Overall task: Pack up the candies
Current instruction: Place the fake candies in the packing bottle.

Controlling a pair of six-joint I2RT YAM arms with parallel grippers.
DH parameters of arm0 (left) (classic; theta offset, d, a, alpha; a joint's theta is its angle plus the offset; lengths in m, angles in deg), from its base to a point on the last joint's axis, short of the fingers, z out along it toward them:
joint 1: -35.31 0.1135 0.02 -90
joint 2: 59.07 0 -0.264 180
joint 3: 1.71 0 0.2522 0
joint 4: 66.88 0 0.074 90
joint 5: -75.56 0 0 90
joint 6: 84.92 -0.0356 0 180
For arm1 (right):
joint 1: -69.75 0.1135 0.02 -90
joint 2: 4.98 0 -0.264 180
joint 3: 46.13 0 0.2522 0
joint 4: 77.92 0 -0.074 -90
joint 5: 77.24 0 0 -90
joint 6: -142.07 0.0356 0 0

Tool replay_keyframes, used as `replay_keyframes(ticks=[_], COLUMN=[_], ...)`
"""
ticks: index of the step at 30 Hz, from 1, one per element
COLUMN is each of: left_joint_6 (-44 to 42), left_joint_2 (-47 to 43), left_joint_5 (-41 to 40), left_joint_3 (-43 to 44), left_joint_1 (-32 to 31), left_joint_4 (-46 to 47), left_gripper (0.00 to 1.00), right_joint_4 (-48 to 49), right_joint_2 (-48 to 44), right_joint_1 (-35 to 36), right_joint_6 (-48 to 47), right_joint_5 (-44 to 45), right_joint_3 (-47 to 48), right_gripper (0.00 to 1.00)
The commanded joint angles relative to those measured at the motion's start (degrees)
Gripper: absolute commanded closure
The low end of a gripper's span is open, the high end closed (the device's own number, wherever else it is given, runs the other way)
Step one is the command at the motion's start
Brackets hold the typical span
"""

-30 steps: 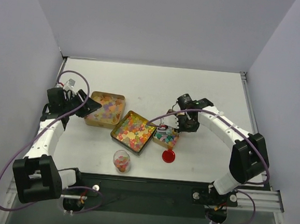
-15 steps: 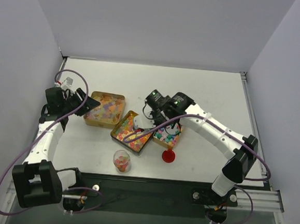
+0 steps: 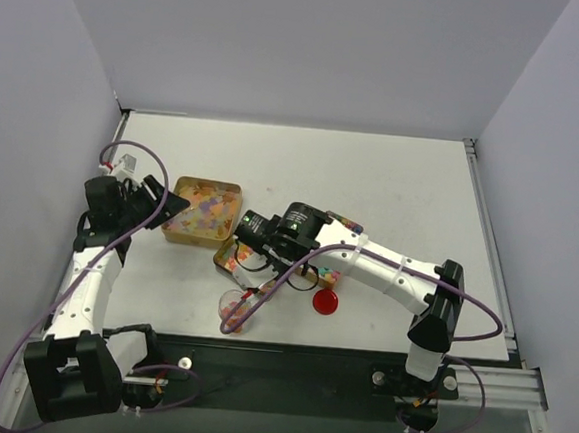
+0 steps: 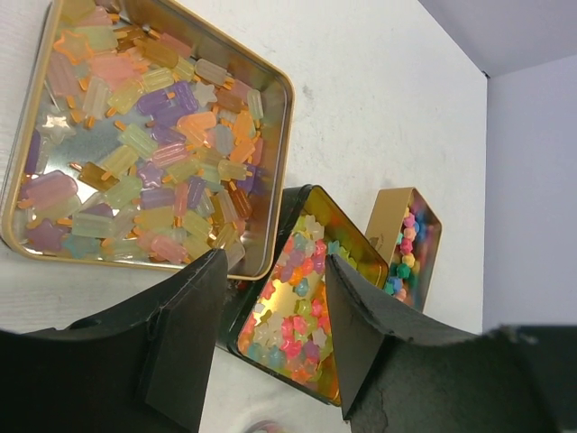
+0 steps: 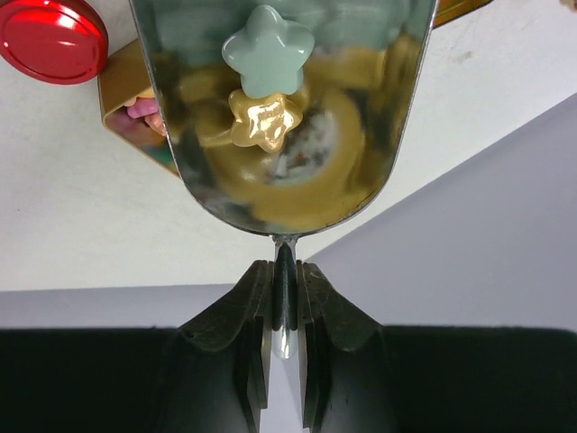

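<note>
The candies lie in three gold tins: pastel lolly shapes in the left tin (image 3: 205, 211) (image 4: 135, 135), star sweets in the middle tin (image 3: 228, 258) (image 4: 302, 302), and small bright ones in the little tin (image 4: 410, 245) (image 5: 135, 99). A clear jar (image 3: 234, 310) near the front edge holds some too. My right gripper (image 3: 254, 226) (image 5: 285, 302) is shut on the handle of a metal scoop (image 5: 288, 171), which carries a pale green star (image 5: 268, 38) and a yellow star (image 5: 266, 119). My left gripper (image 3: 158, 206) (image 4: 275, 338) stands open and empty, just left of the left tin.
A flat red round lid (image 3: 325, 301) (image 5: 50, 36) lies on the white table (image 3: 392, 185) right of the jar. The right forearm (image 3: 366, 261) lies across the little tin and hides most of it. Purple cables loop round both arms.
My right arm has swung left with the scoop, from the little tin across the middle tin. The left arm has hardly moved.
</note>
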Motion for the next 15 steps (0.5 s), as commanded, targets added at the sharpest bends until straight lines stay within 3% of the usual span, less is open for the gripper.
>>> replay_keyframes(ticks=[1, 9, 15], left_joint_6=[-1.74, -1.92, -1.74], left_joint_2=[-1.98, -3.82, -6.9], left_joint_5=[-1.82, -2.61, -2.97], left_joint_3=[0.36, 0.01, -1.48], left_joint_1=[0.36, 0.44, 0.62], left_joint_4=[0.08, 0.96, 0.52], left_gripper=[0.42, 0.41, 0.4], right_joint_4=[-6.98, -11.38, -11.99], right_joint_2=[1.58, 6.24, 7.38], right_joint_1=[4.18, 8.49, 10.95], right_joint_6=[-1.17, -2.31, -3.98], right_joint_5=[5.23, 11.12, 15.25], right_joint_3=[3.37, 11.19, 11.03], right_gripper=[1.0, 1.0, 1.0])
